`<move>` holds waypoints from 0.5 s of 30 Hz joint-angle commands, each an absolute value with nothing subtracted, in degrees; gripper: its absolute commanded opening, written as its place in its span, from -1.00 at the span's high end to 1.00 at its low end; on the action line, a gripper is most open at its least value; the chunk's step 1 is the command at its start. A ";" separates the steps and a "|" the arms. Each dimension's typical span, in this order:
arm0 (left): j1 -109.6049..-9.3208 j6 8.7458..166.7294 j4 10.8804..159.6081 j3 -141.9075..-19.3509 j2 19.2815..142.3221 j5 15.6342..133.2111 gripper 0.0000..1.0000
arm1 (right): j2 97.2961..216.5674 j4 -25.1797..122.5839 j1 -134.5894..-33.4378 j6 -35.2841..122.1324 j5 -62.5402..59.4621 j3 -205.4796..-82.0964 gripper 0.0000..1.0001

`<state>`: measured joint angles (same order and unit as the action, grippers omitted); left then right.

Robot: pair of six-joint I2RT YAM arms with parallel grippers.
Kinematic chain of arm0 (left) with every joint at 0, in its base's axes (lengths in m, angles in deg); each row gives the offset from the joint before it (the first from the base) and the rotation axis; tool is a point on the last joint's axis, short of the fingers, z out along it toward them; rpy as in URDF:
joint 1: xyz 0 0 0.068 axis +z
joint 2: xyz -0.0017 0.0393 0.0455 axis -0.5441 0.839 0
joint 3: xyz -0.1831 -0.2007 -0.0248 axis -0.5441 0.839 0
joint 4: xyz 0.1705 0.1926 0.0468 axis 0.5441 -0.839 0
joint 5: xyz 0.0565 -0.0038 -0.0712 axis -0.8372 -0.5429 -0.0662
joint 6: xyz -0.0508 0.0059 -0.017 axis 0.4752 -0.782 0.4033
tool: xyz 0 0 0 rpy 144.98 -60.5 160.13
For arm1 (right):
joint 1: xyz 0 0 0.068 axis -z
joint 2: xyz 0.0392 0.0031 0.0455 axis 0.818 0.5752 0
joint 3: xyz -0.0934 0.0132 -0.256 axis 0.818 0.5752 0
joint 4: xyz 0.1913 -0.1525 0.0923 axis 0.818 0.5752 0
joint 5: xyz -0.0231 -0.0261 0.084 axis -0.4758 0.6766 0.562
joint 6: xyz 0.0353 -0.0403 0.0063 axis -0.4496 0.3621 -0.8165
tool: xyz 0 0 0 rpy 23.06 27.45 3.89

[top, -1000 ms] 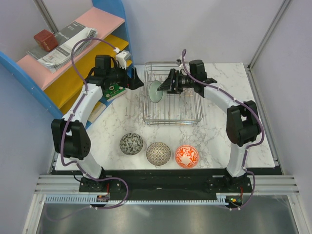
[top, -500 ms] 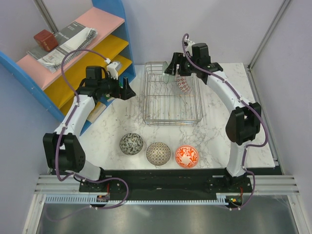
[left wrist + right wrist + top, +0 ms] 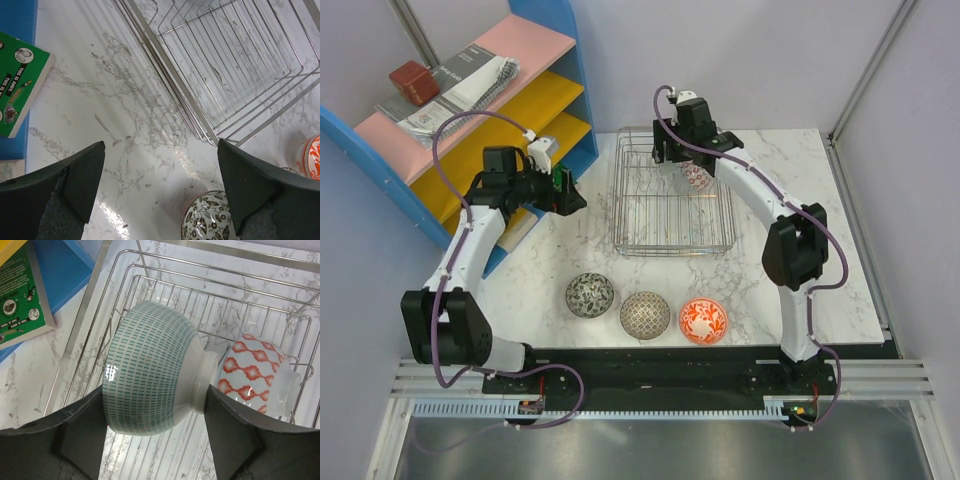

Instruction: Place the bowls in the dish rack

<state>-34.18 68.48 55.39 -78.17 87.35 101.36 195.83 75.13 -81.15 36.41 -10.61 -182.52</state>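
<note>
My right gripper [image 3: 672, 160] is over the far end of the silver wire dish rack [image 3: 675, 250]. In the right wrist view it [image 3: 155, 395] is shut on a pale green bowl with teal dashes [image 3: 150, 370], held on its side, one finger at the rim and one at the foot. A white bowl with a red diamond pattern [image 3: 257, 372] stands on edge in the rack right beside it [image 3: 696, 178]. The dark grey [image 3: 590, 295], beige-grey [image 3: 645, 315] and red-orange [image 3: 703, 320] bowls sit in a row at the table's front. My left gripper [image 3: 570, 198] is open and empty, left of the rack.
A blue-framed pink-and-yellow shelf [image 3: 470, 110] stands at the far left with a green book [image 3: 20, 85] at its foot. In the left wrist view the rack's near left corner [image 3: 220, 140] and the dark grey bowl [image 3: 210, 222] lie below the fingers.
My right gripper carried the green bowl from the rack's left middle to its far end, beside the red diamond bowl. My left arm drew back to the left, away from the rack.
</note>
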 commanded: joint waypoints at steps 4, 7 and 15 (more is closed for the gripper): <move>-33.05 64.91 55.72 -76.49 83.01 103.51 -0.99 | 198.28 71.75 -84.94 40.57 -20.69 -189.61 1.00; -31.40 64.73 55.63 -75.53 82.30 103.87 -0.99 | 199.51 71.57 -86.00 40.92 -22.45 -190.06 1.00; -30.15 64.47 55.63 -74.38 81.25 105.00 -0.99 | 202.67 70.34 -87.40 41.80 -26.76 -190.93 1.00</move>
